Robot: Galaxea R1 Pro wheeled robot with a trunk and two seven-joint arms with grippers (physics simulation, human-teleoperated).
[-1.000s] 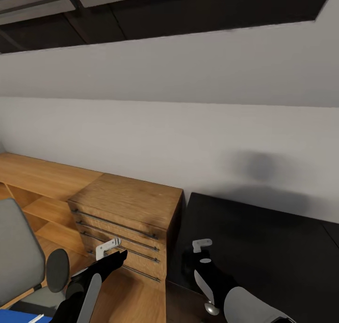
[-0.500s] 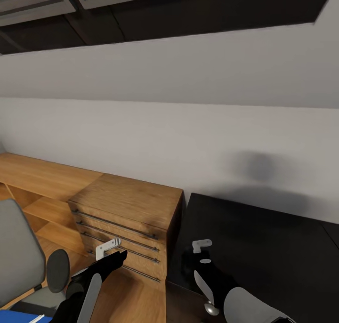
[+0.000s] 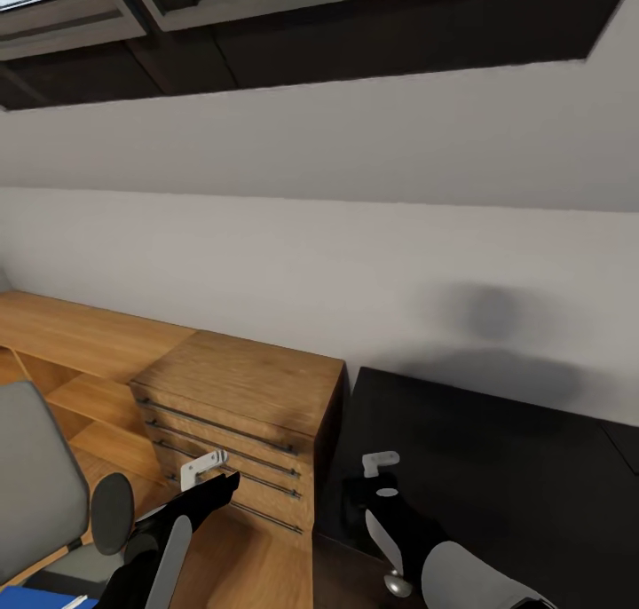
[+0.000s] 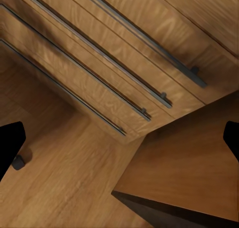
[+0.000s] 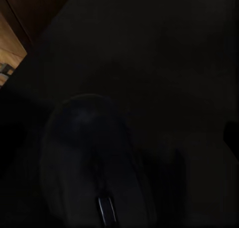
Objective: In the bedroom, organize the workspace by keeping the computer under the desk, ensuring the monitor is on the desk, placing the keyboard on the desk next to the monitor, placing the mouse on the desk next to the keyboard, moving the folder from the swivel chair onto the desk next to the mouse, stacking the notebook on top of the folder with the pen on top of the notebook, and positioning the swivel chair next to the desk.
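Observation:
The black desk (image 3: 497,467) fills the lower right. My right gripper (image 3: 359,492) hovers low over its left end, open (image 5: 119,133). Below it the dark mouse (image 5: 94,158) lies on the desk top, free of the fingers. My left gripper (image 3: 226,485) hangs open (image 4: 119,143) in front of the wooden drawers, holding nothing. The swivel chair (image 3: 35,494) stands at the lower left, with a strip of the blue folder (image 3: 35,600) and the white pen (image 3: 75,602) at the frame's bottom edge. The computer, monitor, keyboard and notebook are out of view.
A wooden drawer chest (image 3: 240,414) with long bar handles (image 4: 124,93) stands against the desk's left side, with low wooden shelving (image 3: 80,343) beyond it. A sloping pale wall and a dark-framed skylight (image 3: 266,23) rise behind. A silver knob (image 3: 395,582) shows under the desk edge.
The whole head view has slipped slightly downward, so the camera has tilted. Both arms and the things keep their places.

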